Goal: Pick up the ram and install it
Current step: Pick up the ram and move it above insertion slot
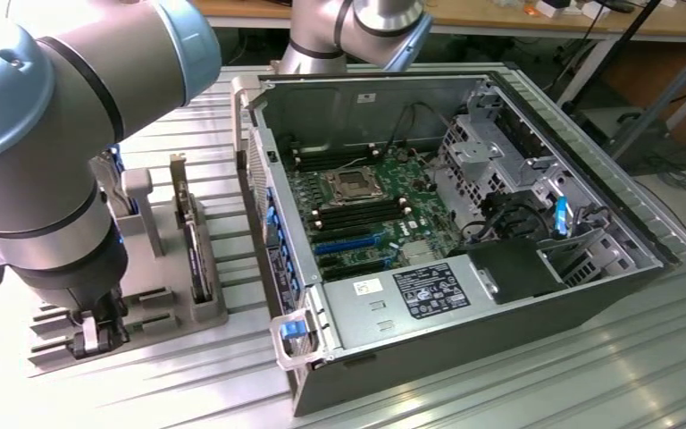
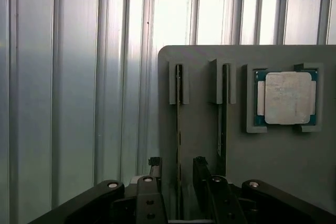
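In the wrist view the ram (image 2: 179, 129) stands on its thin edge in a slotted grey holder (image 2: 199, 77), seen edge-on as a narrow strip. My gripper (image 2: 177, 167) is open and straddles that strip, with one black finger (image 2: 155, 165) on each side and a small gap to each. In the exterior view the gripper (image 1: 96, 344) hangs low over the holder (image 1: 164, 313) at the exterior view's left, and my arm hides the ram there. The open computer case (image 1: 439, 206) lies to the exterior view's right, with black memory slots (image 1: 349, 214) beside the processor socket (image 1: 353, 185).
A second ram stick stands in the neighbouring holder slot, seen edge-on close to my finger (image 2: 222, 114). A square silver processor chip (image 2: 287, 98) lies in a holder pocket. The table is ribbed aluminium (image 2: 63, 103). A second arm's base (image 1: 343, 36) stands behind the case.
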